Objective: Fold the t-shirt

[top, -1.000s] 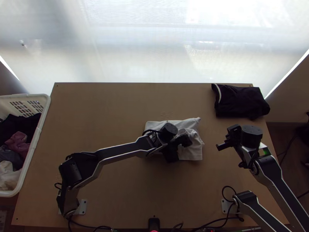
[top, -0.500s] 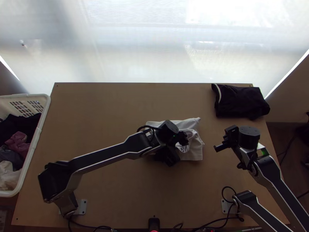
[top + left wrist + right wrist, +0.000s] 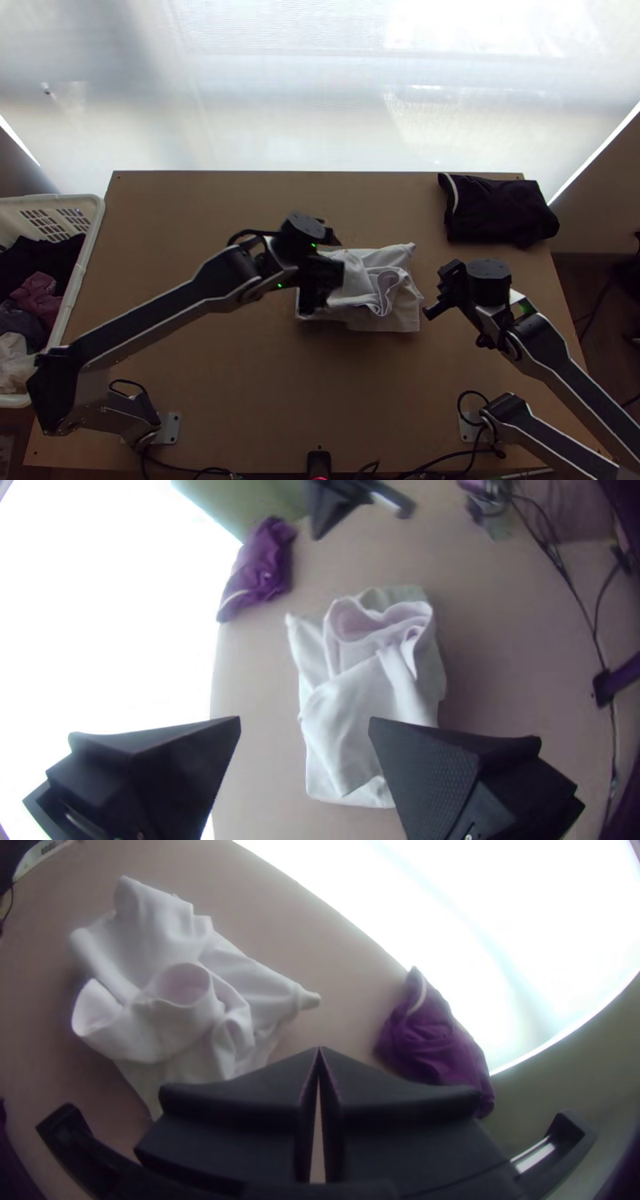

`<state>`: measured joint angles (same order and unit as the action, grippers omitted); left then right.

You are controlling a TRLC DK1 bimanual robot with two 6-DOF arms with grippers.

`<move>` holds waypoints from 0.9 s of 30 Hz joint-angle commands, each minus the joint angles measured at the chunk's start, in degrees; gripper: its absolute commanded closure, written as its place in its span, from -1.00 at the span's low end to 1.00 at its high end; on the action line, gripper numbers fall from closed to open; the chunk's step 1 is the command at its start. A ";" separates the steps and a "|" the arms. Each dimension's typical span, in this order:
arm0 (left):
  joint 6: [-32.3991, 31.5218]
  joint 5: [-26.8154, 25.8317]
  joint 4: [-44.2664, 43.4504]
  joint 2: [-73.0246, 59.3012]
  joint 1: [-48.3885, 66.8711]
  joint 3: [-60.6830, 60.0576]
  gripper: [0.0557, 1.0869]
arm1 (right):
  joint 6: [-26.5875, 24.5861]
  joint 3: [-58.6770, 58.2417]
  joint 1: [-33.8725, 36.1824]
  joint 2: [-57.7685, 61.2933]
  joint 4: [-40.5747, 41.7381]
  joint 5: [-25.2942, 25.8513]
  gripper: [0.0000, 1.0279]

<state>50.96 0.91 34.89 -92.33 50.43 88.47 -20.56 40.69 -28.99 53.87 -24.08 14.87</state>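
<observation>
One spread left hand (image 3: 305,720) is withdrawing leftward, uncovering the bunched t-shirt (image 3: 362,285) lying at frame centre; the right hand (image 3: 320,1049), pressed together, is edging inward; folding is apparently remaining incomplete

A dark garment (image 3: 502,214) with pale trim is lying near the far right corner of the bench (image 3: 200,228). At the left, a white basket (image 3: 84,272) is holding crumpled clothes (image 3: 38,294).
</observation>
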 commanded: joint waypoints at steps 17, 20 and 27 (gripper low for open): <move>-46.65 -26.13 6.06 1.28 -19.32 -16.48 0.92 | -1.59 16.88 -23.57 21.28 4.83 0.16 0.95; -51.93 -38.61 4.57 -1.01 -20.82 -17.98 0.92 | -2.12 18.29 -24.97 23.74 7.55 0.24 0.95; -57.29 -53.29 -0.62 -6.81 -21.69 -18.68 0.93 | -2.65 19.69 -26.38 27.78 12.03 0.24 0.95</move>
<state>-0.62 -38.92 37.63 -94.00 30.46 71.26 -22.74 58.39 -53.04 77.58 -15.88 15.09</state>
